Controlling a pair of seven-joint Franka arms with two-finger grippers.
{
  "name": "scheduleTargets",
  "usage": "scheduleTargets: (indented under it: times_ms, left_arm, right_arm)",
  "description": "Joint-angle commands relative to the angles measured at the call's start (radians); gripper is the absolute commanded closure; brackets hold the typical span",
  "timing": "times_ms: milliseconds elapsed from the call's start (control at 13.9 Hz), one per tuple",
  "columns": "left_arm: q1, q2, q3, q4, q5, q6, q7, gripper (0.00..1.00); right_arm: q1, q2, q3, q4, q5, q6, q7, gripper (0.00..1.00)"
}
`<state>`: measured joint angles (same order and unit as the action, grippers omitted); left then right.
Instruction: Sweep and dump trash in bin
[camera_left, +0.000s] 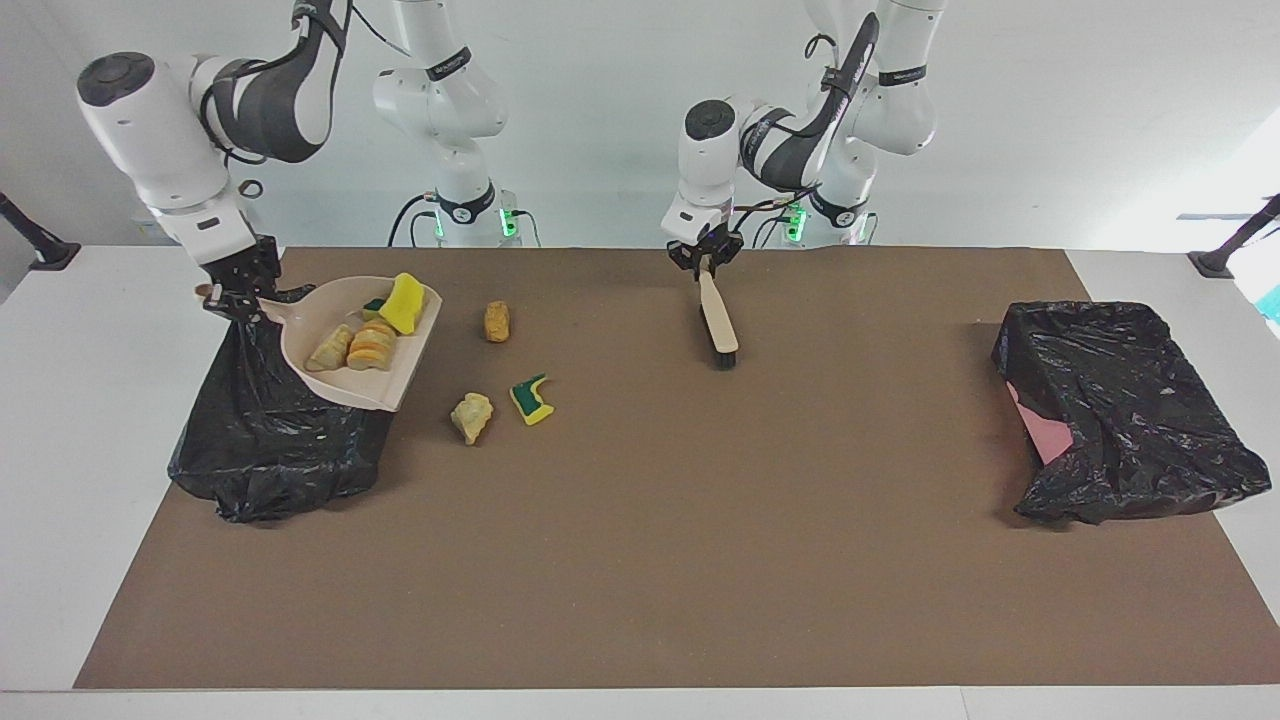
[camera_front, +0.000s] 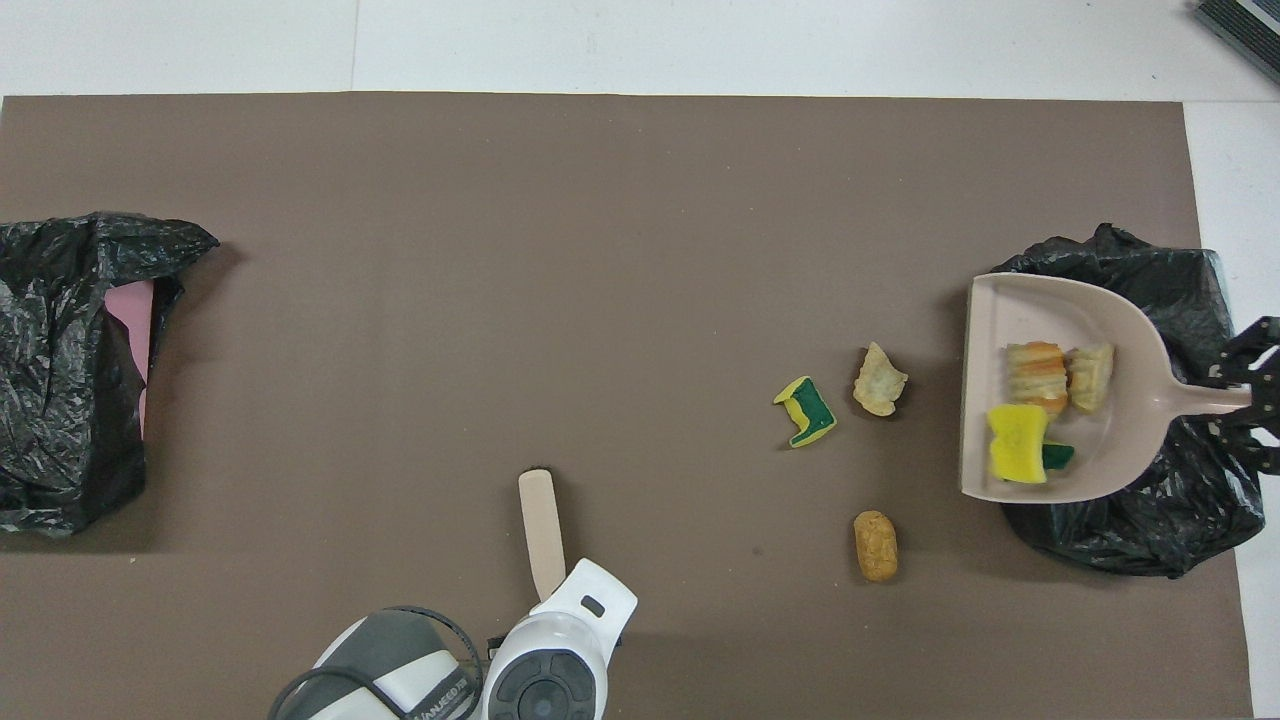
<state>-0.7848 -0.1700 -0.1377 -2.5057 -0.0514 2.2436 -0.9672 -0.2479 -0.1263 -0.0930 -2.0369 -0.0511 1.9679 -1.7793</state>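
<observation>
My right claw (camera_left: 238, 288) pinches the dustpan (camera_left: 345, 375) carrying 4 scraps (camera_left: 372, 344) over the bin (camera_left: 270, 440); left claw (camera_left: 706, 262) pinches the brush (camera_left: 718, 320); 3 loose scraps (camera_left: 496, 321) lie on the desk (camera_left: 700, 520) between them.

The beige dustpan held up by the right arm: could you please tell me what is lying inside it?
Inside the dustpan lie four scraps: an orange-brown one, a cream one, a yellow one and a green piece partly covered by the yellow. Anything under them is hidden.

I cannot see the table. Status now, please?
Right tool holds dustpan over bin. Left tool holds brush. Three scraps on mat.
</observation>
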Motion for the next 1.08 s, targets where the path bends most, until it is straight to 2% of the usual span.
scheduleTargets:
  times_ms: [0,72,288,721,865,1009]
  left_arm:
    - [0.070,0.012,0.004,0.050,0.001,0.007,0.015,0.00]
    - [0.097,0.030,0.004,0.077,0.001,0.011,0.030,0.00]
    - [0.188,0.101,0.006,0.183,0.002,0.016,0.088,0.00]
    - [0.403,0.199,0.007,0.387,0.004,-0.008,0.261,0.00]
    - [0.482,0.202,0.007,0.459,0.004,-0.076,0.353,0.00]
    - [0.570,0.205,0.009,0.554,0.001,-0.213,0.508,0.00]
  right_arm:
    - [-0.082,0.008,-0.001,0.032,0.005,0.008,-0.135,1.00]
    - [-0.102,0.008,-0.001,0.032,-0.009,0.028,-0.149,1.00]
    - [-0.123,0.013,-0.001,0.027,-0.165,0.124,-0.149,1.00]
    - [-0.103,0.027,0.009,0.021,-0.354,0.193,-0.114,1.00]
    - [-0.065,0.033,0.013,0.021,-0.458,0.195,-0.069,1.00]
    - [-0.004,0.040,0.013,0.020,-0.614,0.190,-0.014,1.00]
